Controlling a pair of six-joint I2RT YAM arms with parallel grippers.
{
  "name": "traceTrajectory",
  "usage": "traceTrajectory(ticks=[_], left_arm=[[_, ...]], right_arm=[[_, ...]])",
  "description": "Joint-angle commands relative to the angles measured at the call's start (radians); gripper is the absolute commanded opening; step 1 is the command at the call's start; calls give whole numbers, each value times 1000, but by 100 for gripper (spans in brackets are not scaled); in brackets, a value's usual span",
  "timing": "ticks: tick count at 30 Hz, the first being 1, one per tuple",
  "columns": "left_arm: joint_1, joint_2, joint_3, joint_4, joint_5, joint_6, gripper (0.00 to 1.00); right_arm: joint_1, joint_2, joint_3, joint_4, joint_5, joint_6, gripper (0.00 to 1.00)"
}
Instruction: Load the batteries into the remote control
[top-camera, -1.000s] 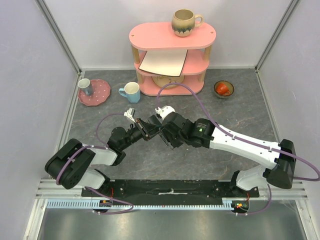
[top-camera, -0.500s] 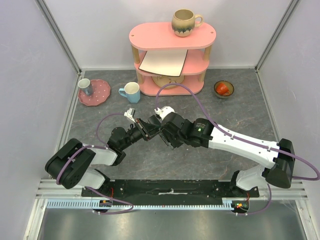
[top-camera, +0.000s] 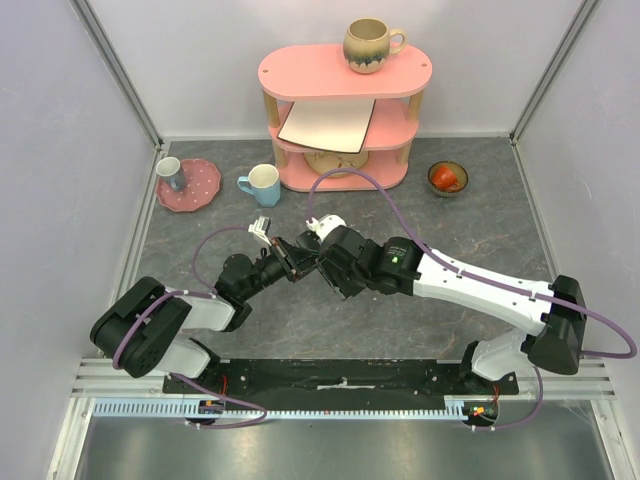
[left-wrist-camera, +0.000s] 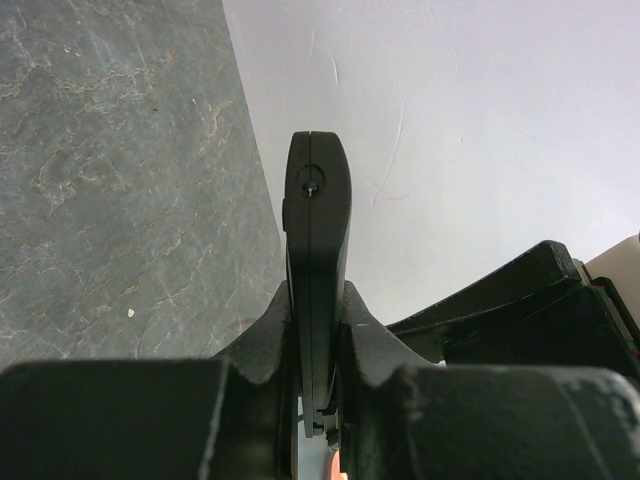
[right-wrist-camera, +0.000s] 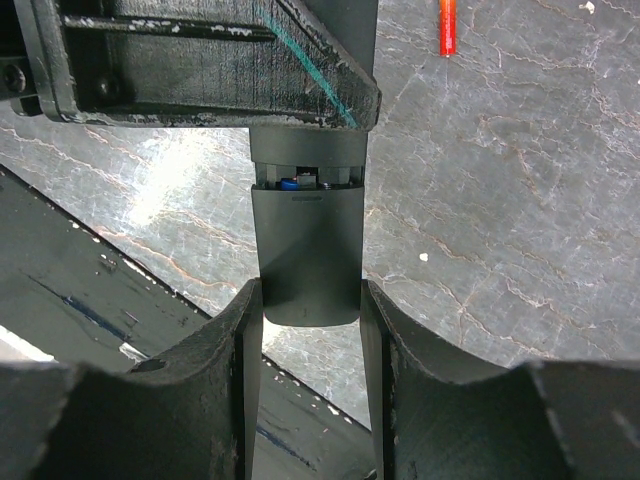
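Note:
My left gripper (top-camera: 295, 258) is shut on the black remote control (left-wrist-camera: 318, 230), held edge-on above the table between its fingers (left-wrist-camera: 262, 335). My right gripper (top-camera: 323, 263) meets it from the right. In the right wrist view my right gripper (right-wrist-camera: 310, 300) is shut on a black squarish cover piece (right-wrist-camera: 305, 260) at the remote's (right-wrist-camera: 305, 160) end, just below the left gripper (right-wrist-camera: 200, 60). A blue battery (right-wrist-camera: 290, 183) shows in the gap between cover and remote. A red-orange battery (right-wrist-camera: 447, 25) lies on the table beyond.
A pink shelf (top-camera: 345, 110) stands at the back with a mug (top-camera: 370, 45) on top and a white board (top-camera: 328, 125) inside. A blue mug (top-camera: 263, 185), a pink plate (top-camera: 200, 190) holding a small cup, and a bowl (top-camera: 447, 178) sit nearby.
My right gripper has stayed about where it was. The left arm has not visibly moved.

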Motion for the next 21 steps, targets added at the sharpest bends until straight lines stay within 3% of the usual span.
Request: traceTrajectory(ticks=[1, 21], left_arm=[[-6, -3, 16, 45, 0, -16, 2], [-26, -23, 2, 54, 14, -33, 2]], right_arm=[[4, 7, 33, 17, 4, -7, 15], [2, 51, 45, 33, 32, -16, 16]])
